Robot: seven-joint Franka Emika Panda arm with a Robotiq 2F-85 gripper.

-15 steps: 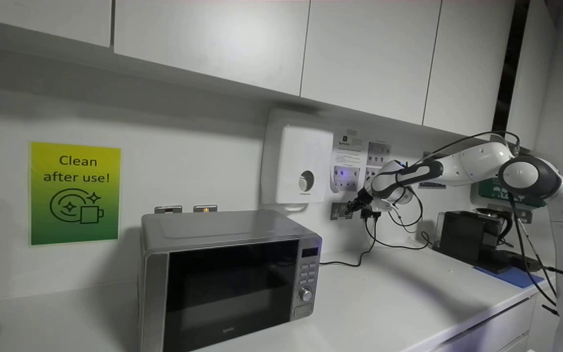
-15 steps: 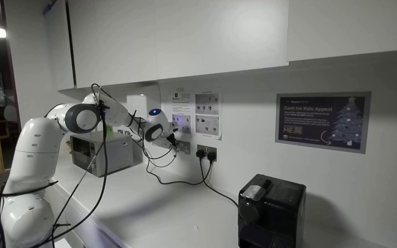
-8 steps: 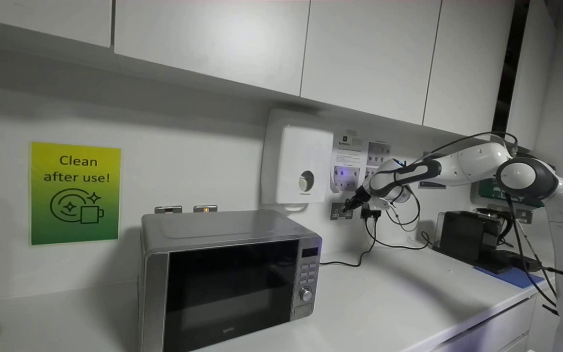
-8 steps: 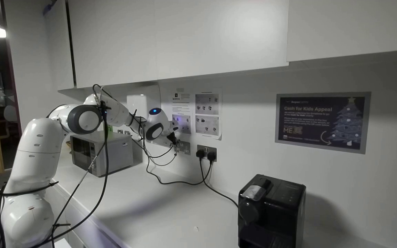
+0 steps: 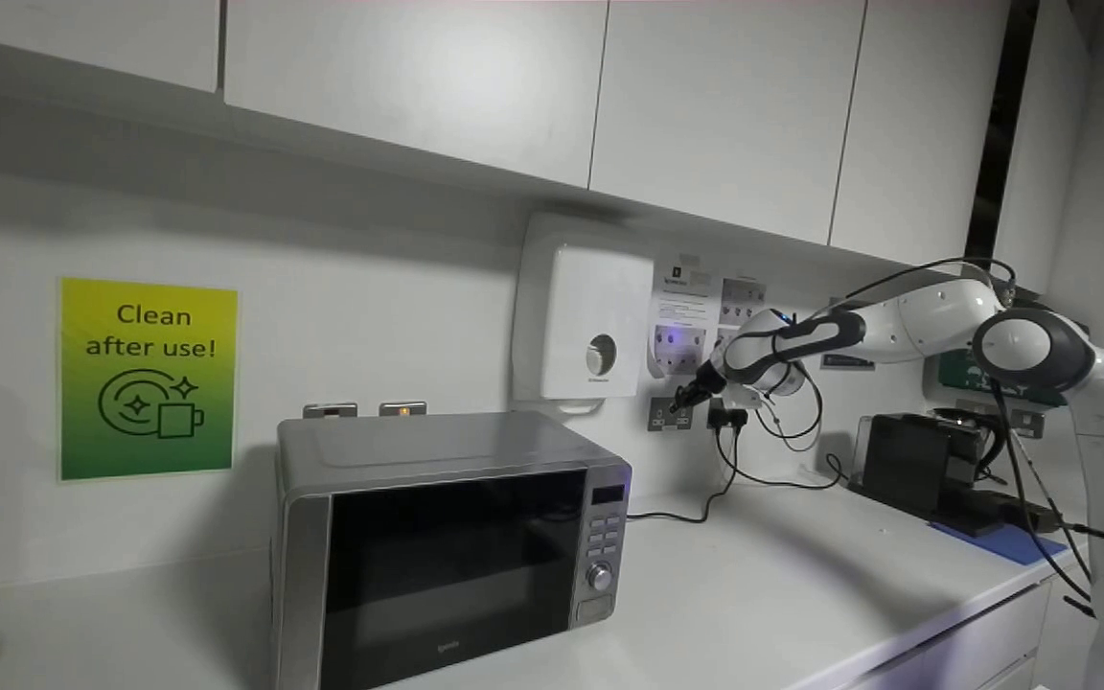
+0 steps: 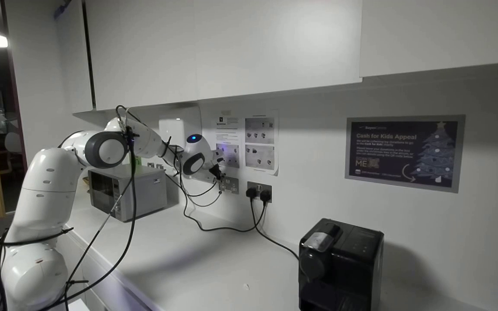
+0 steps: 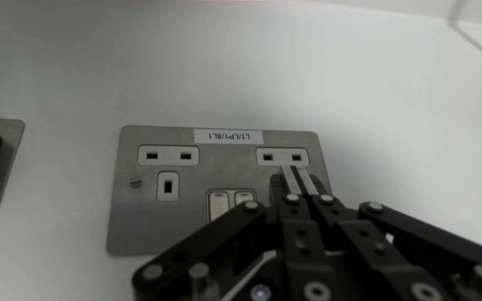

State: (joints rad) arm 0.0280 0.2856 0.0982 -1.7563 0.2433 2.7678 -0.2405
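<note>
I have my gripper (image 7: 295, 171) closed, fingertips (image 7: 290, 180) together, right in front of the double wall socket (image 7: 226, 171) and hiding part of it in the wrist view; contact I can't tell. Compared with a second ago, the arm (image 6: 143, 140) reaches slightly nearer that socket. Two black plugs (image 6: 265, 195) stay in the faceplate (image 6: 259, 186) beside it.

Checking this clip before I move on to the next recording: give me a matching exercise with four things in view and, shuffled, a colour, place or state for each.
Things
1. gripper
2. labelled socket plate
3. microwave
4. coffee machine

Colour, place or state
A. black, standing on the worktop
B. jaws shut
C. silver-grey, with a round knob on the front
D. fixed to the wall

Pairs: 1-B; 2-D; 3-C; 4-A
</note>
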